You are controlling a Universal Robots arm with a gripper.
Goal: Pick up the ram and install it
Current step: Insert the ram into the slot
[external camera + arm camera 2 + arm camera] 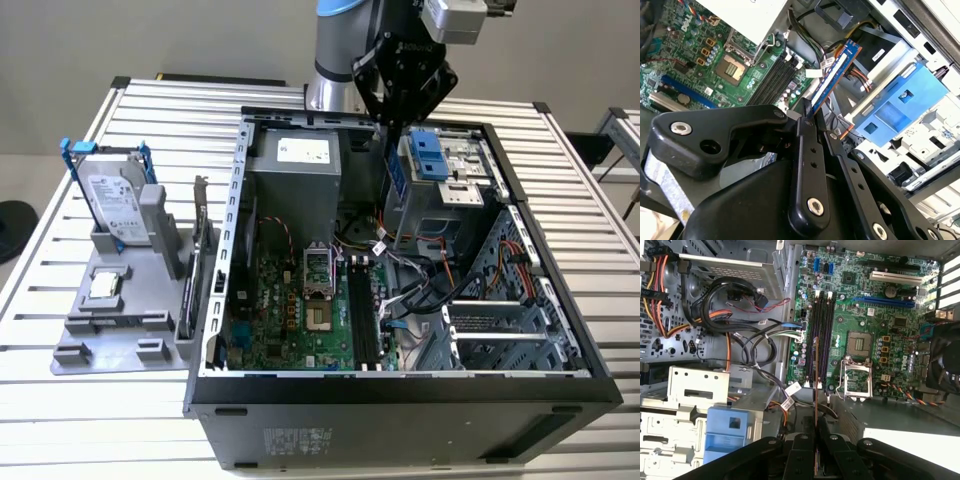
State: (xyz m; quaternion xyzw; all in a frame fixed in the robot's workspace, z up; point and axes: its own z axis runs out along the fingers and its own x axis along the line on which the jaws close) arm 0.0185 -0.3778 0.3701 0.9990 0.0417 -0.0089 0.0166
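At the upper middle of the exterior view, the arm (340, 50) hangs over the open case (400, 385), which lies on its side on the slatted table (60, 420). The board (300, 310) fills the case's lower left part, and the dark slots (365, 315) run lengthwise just right of the empty socket (318, 275). The gripper (398, 125) sits above the case's far edge, near the blue drive cage (428, 155), well apart from the slots.

In the second wrist view the gripper (812, 119) has its black fingers (807, 145) closed on the ram (835, 75), pinching one end so the stick juts out past the tips, white label showing. In the first wrist view the ram (815, 390) appears edge-on as a thin strip between the fingers (801, 447), roughly in line with the slots (823, 335) but clear of them.

To do this step well, I judge the stick should stay parallel to a slot and centred over it, held square so it enters evenly. The loose cables (757, 345) beside the slots look like the likeliest snag.
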